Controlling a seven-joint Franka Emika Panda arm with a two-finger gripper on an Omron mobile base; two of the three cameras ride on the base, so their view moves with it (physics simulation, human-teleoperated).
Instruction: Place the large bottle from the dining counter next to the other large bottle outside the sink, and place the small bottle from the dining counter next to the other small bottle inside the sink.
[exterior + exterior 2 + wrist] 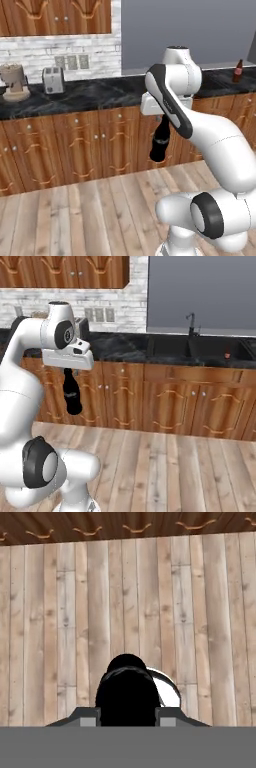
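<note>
We carry the large bottle (161, 141) hanging upright over the wooden floor (90, 210), the gripper (164, 120) jaws clamped on its neck. It looks rigid, smooth and bottom-heavy, so swinging is likely. The sink (200, 348) sits at two o'clock; we cannot tell what its basins hold.

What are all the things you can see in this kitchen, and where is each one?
large bottle: one, black, hanging upright from the gripper above the wooden floor
brown bottle: one, brown with a red label, on the black counter at far right of the left base view
toaster: one, silver, on the counter by the wall
coffee machine: one, pale grey and brown, on the counter left of the toaster
sink: one, black, set in the counter, dark tap behind it
cabinets: brown wood, under the counter
gripper: one, shut on the large bottle's neck
</note>
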